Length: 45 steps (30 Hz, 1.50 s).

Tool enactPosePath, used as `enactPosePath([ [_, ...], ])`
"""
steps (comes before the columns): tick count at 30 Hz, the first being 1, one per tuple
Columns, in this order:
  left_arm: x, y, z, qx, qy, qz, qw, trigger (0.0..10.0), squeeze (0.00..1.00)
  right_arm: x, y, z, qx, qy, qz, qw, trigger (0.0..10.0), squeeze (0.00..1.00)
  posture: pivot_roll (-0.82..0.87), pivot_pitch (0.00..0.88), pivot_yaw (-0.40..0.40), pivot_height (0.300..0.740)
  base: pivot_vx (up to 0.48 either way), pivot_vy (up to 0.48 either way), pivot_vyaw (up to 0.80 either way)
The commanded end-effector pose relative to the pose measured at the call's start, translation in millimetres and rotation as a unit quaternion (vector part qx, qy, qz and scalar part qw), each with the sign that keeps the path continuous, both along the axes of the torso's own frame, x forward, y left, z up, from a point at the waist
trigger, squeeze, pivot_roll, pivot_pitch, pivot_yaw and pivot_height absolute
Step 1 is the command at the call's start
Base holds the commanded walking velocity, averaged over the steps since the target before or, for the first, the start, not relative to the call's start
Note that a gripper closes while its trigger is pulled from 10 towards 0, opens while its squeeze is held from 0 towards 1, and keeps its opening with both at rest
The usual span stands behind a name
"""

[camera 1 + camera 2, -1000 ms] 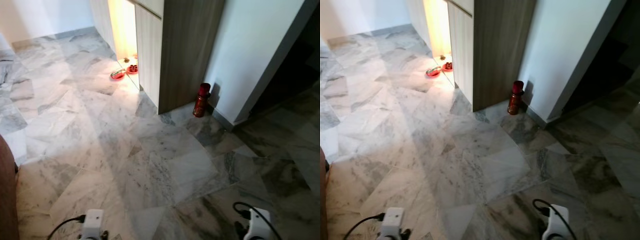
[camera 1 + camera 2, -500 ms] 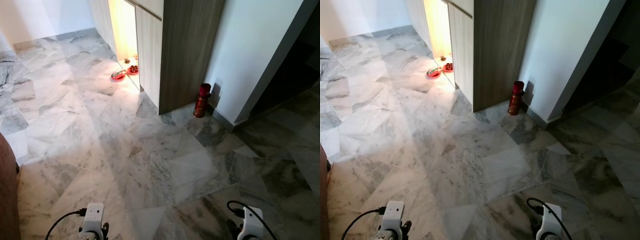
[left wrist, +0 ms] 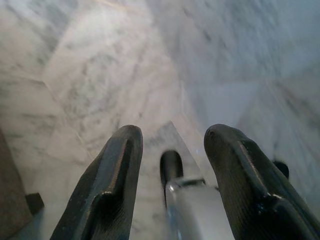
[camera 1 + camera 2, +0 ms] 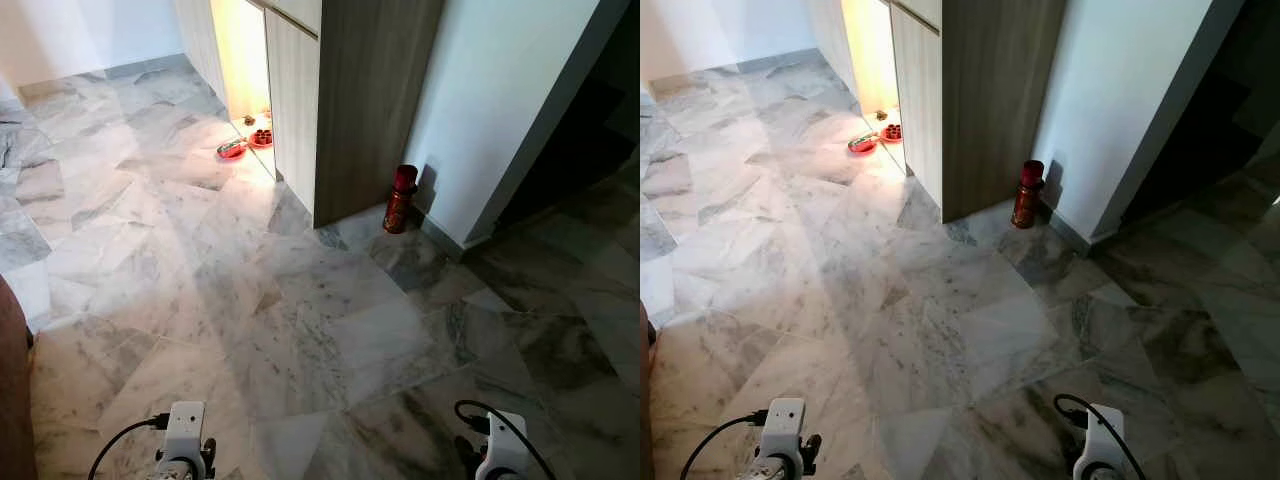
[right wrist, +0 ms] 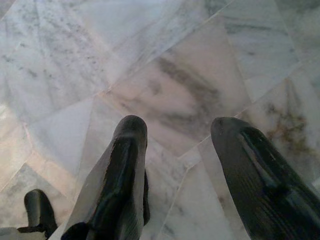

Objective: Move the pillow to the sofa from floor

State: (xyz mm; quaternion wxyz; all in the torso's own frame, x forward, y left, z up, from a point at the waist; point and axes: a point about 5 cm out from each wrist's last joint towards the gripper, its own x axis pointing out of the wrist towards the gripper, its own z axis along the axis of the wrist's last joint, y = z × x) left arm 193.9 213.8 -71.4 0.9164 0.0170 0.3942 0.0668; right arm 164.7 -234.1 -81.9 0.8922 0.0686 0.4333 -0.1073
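Marble floor (image 4: 250, 300) in grey and white, wooden cabinet (image 4: 350, 100) with red bottle (image 4: 400, 198) at its corner, left gripper (image 3: 172, 145) and right gripper (image 5: 175, 135) hanging low, fingers spread wide, empty.

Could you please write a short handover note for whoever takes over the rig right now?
Left pincer: open, holding nothing, above the marble floor.
Right pincer: open, holding nothing, also above the floor.
No pillow can be seen yet. A brown edge, maybe the sofa, is at the robot's left. A red bottle stands by the wooden cabinet.
Done: nothing.
Left: find the pillow, pick it up, put it on the sofa.
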Motion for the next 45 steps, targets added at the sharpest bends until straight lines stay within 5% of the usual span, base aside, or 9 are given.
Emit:
enactPosePath([
  [1,1.0,9.8,4,0.0,-0.02,0.016,1.0,10.0,0.0,0.1,-4.1,2,-0.007,-0.017,-0.018,1.0,10.0,0.0,-0.02,0.023,-0.048,0.74,0.0,0.0,0.0],
  [15,8.9,-9.8,6,-0.01,-0.045,-0.028,0.999,10.0,0.0,3.6,-6.6,9,-0.022,-0.084,-0.033,0.996,10.0,0.0,-0.02,0.015,-0.047,0.74,0.0,0.0,0.0],
  [20,13.1,-13.4,8,-0.016,-0.056,-0.024,0.998,10.0,0.0,3.6,-3.1,6,0.005,-0.061,-0.007,0.998,10.0,0.0,-0.02,0.042,-0.053,0.74,0.0,0.0,0.0],
  [33,2.8,-16.1,1,-0.001,-0.026,-0.029,0.999,10.0,0.0,2.6,-6.0,5,-0.024,-0.034,0.017,0.999,10.0,0.0,-0.01,0.071,-0.052,0.74,0.0,0.0,0.0],
  [45,5.3,-16.9,2,0.003,-0.031,-0.033,0.999,10.0,0.0,3.8,-3.8,5,-0.014,-0.033,0.028,0.999,10.0,0.0,-0.01,0.079,-0.049,0.74,0.0,0.0,0.8],
])
